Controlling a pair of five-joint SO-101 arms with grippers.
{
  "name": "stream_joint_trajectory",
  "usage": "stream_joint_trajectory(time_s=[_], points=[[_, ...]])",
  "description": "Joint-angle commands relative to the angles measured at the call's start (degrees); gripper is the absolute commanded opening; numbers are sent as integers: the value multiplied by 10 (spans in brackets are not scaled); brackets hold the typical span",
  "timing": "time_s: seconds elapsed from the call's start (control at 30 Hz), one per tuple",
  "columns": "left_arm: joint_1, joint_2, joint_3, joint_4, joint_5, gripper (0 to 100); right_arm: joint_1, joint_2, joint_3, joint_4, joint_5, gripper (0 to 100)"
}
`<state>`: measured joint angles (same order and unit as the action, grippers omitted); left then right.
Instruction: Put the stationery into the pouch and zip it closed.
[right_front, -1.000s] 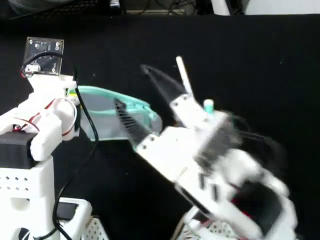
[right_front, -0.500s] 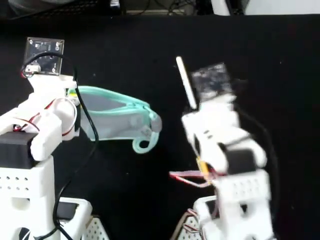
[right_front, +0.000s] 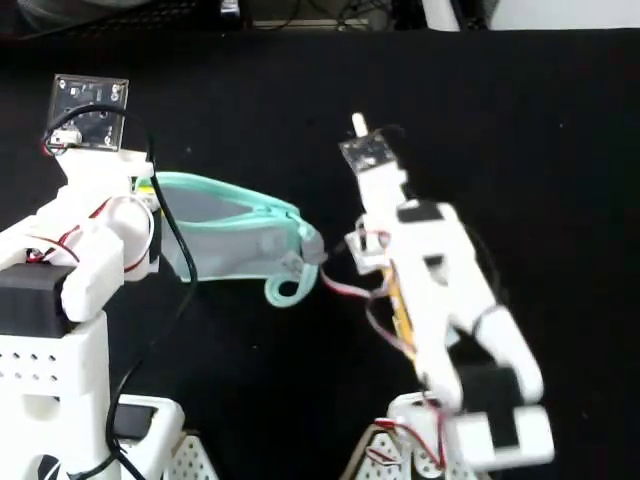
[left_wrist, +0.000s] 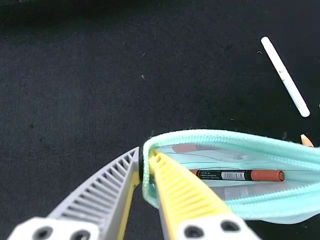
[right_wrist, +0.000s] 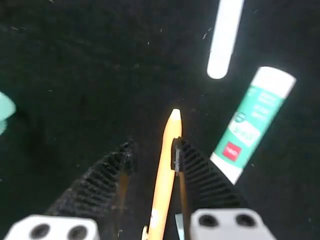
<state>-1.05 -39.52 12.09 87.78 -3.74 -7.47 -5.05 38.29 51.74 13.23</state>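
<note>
As the left end effector (left_wrist: 146, 155) grips the pouch (left_wrist: 235, 137), the right one (right_wrist: 152, 146), half-open, has swung astride the pencil (right_wrist: 168, 157).

The right arm, a blur a second ago with its jaws over the pouch (right_front: 235, 240), has pulled clear. It reared upright half a second ago and now stretches low across the table. The right gripper (right_wrist: 152, 146) has come to stand with jaws parted astride an orange pencil (right_wrist: 167, 150), which runs along one jaw's inner face; whether it is pinched is hard to tell. A glue stick (right_wrist: 247, 122) now lies just outside that jaw, a white pen (right_wrist: 225, 37) beyond the jaw tips. The pouch's teal loop (right_front: 283, 290), earlier covered by the arm, is uncovered.
</note>
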Motion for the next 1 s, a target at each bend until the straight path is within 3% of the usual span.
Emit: stream_joint_trajectory(time_s=[0.0,0.23,0.53,0.63,0.7,0.97], points=[[5,8,49,6,1,30,8,99,-114,34,4,120],[5,8,49,7,1,30,28,200,-228,96,5,120],[5,8,49,5,1,30,33,214,-239,133,64,115],[5,8,49,5,1,30,33,218,-240,142,92,11],[5,8,49,5,1,30,36,215,-240,149,96,15],[5,8,49,6,1,30,36,-3,-234,233,94,12]])
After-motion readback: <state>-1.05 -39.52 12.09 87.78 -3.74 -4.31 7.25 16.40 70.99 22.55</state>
